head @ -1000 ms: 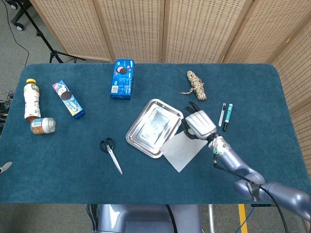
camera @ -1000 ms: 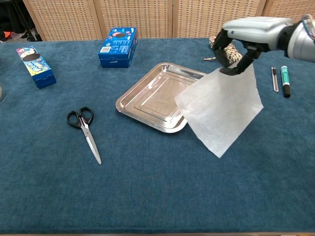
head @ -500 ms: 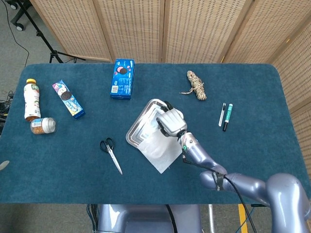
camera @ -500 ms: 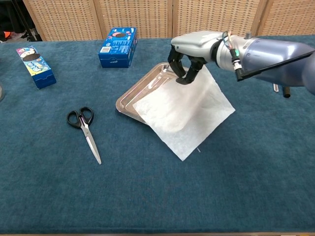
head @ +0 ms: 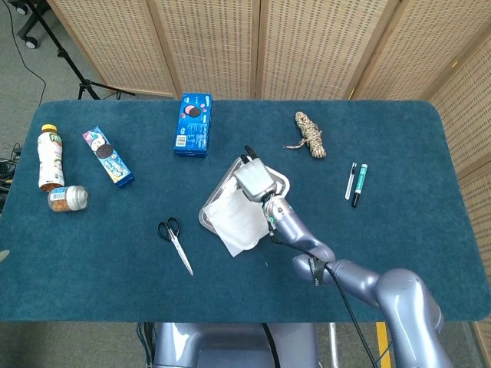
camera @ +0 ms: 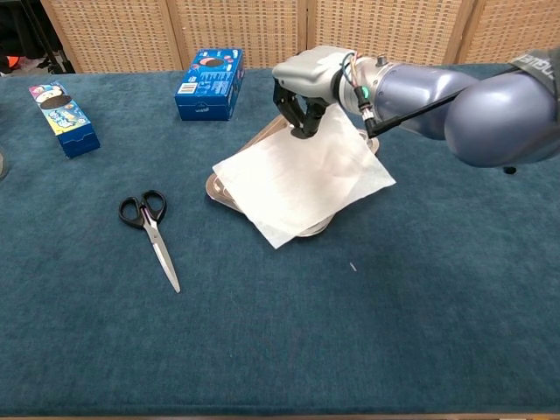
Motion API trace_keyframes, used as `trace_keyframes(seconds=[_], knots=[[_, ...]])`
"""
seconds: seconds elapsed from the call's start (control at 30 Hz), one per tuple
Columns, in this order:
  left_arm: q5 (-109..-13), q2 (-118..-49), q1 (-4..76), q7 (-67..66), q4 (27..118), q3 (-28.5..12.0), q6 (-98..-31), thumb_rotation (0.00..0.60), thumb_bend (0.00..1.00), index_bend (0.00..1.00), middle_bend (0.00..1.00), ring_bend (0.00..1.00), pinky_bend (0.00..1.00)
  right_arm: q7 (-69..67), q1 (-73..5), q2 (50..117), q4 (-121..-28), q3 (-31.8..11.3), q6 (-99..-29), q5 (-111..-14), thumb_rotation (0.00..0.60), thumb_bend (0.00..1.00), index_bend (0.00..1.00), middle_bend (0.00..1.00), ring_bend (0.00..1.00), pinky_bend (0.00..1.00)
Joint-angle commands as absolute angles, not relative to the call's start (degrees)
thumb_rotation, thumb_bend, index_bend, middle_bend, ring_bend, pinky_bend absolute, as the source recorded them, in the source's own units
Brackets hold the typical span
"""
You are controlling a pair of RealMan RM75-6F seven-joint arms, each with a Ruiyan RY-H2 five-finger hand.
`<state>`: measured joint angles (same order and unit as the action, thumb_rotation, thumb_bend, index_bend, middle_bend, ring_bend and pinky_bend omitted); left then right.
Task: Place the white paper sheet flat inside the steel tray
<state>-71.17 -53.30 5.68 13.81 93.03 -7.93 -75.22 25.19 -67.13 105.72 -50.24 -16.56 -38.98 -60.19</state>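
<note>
- The steel tray [camera: 229, 180] sits at the centre of the chest view, mostly covered; only its left rim, a bit of the near rim and its far right corner show past the paper.
- The white paper sheet [camera: 297, 179] hangs draped over that tray, its lower corner spilling over the near rim toward the blue surface [camera: 262, 332], its right corner also past the tray edge.
- I judge the sheet very light and limp: it sags and billows, so it will drift when let go and can crease if dragged. Its far top edge, where I have it, is the sensible hold, since the rest can then settle down flat.
- My right robot hand [camera: 304, 86] is just above centre in the chest view, palm down, fingers curled and pinching the sheet's top edge over the tray's far side.
- My forearm runs off toward the right edge of the frame.
- Only a tip of my left robot hand shows, at the left edge of the head view.
</note>
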Motion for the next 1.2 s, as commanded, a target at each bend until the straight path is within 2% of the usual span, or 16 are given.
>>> trace_keyframes(seconds=[0.03, 0.3, 0.8, 1.07, 1.17, 1.2], knots=[[-70.6, -53.4, 5.9, 13.5, 93.1, -8.1, -74.9, 0.600, 0.00, 0.00, 0.00, 0.00, 0.00, 22.9, -69.0, 107.7, -46.4, -16.1, -37.6, -62.8, 0.600, 0.52, 0.69, 0.59, 0.20, 0.00], [-69.5, -53.6, 6.3, 12.7, 92.9, -8.4, -74.0, 0.600, 0.00, 0.00, 0.00, 0.00, 0.00, 17.0, -71.9, 111.5, -38.6, -15.0, -36.2, -67.9, 0.600, 0.52, 0.69, 0.58, 0.21, 0.00], [-68.0, -54.9, 7.1, 9.2, 92.8, -8.1, -72.8, 0.600, 0.00, 0.00, 0.00, 0.00, 0.00, 5.3, -76.6, 117.7, -21.2, -8.9, -33.2, -78.9, 0.600, 0.52, 0.69, 0.58, 0.21, 0.03], [-67.1, -55.1, 7.4, 8.7, 92.6, -8.2, -72.1, 0.600, 0.00, 0.00, 0.00, 0.00, 0.00, 2.7, -77.0, 119.2, -16.1, -5.7, -36.2, -83.6, 0.600, 0.51, 0.69, 0.57, 0.21, 0.04], [-67.1, -55.1, 7.4, 8.7, 92.6, -8.2, -72.0, 0.600, 0.00, 0.00, 0.00, 0.00, 0.00, 2.8, -76.7, 119.8, -13.8, -4.8, -37.9, -84.8, 0.600, 0.38, 0.68, 0.52, 0.21, 0.05], [-67.2, -55.1, 7.4, 8.7, 92.5, -8.2, -71.9, 0.600, 0.00, 0.00, 0.00, 0.00, 0.00, 3.0, -76.7, 119.9, -13.3, -4.7, -38.1, -85.0, 0.600, 0.29, 0.63, 0.46, 0.21, 0.05]])
